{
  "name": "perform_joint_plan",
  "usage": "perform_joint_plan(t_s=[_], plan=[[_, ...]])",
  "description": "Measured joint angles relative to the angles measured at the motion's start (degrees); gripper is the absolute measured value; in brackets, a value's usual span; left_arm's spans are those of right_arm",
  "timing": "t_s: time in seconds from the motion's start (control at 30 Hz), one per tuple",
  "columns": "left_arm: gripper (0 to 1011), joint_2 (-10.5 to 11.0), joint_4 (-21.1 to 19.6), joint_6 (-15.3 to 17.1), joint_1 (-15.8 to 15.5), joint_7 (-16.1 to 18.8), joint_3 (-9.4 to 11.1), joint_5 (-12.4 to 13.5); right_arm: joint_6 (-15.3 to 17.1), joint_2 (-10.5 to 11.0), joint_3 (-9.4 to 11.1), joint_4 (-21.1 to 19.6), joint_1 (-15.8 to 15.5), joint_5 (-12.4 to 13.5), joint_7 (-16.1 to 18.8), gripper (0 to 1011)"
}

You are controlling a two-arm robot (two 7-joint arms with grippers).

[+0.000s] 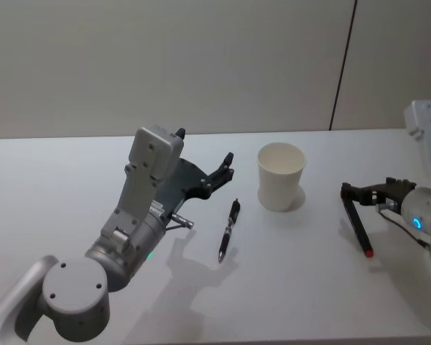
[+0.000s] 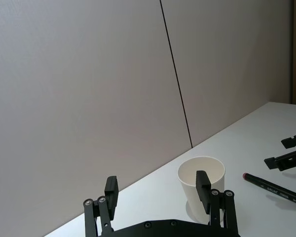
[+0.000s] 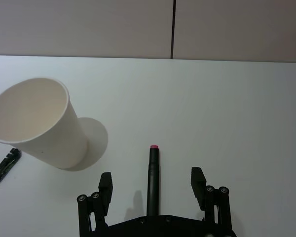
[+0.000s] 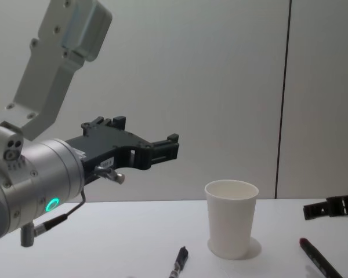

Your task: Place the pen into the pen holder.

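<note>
at the far left, the left end effector (image 2: 157, 182): hangs raised well above the white table (image 1: 57, 172), reaches forward toward the pale wall (image 1: 165, 57), holds its two black fingers (image 2: 111, 190) spread apart with nothing between them. just to the right and lower, the black pen (image 1: 228, 230): lies flat on the table, clear of those fingers, runs roughly front to back with its far end leaning a little toward the cup. next, the pen holder (image 1: 280, 176), a plain white paper cup: stands upright on the table with its rolled rim up, shows nothing inside from the head and right wrist views, sits near the black pen's far end without touching it. behind and to its right, a dark vertical seam (image 1: 343, 65) in the wall. further right, well apart from the pen holder, a red-ended pen (image 1: 359, 228): lies flat on the table, dark barrel, also roughly front to back. at the far right, the right end effector (image 3: 152, 176): hovers low over that red-ended pen, fingers apart, grips nothing; seen from the right wrist, lines up with the barrel midway between the two fingers; seen from the chest, leaves a gap between fingers and pen.
</note>
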Motion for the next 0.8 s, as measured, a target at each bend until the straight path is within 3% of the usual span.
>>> perform_joint_plan(t_s=[0.43, 0.8], plan=[[1003, 0.00, 0.00, 0.00, 0.00, 0.00, 0.00, 0.00, 3.16, -2.10, -0.25, 8.33, 5.67, -1.14, -1.06, 1001], [1003, 0.00, 0.00, 0.00, 0.00, 0.00, 0.00, 0.00, 4.03, -3.57, -0.69, 15.43, 10.02, -2.82, -1.12, 1001]])
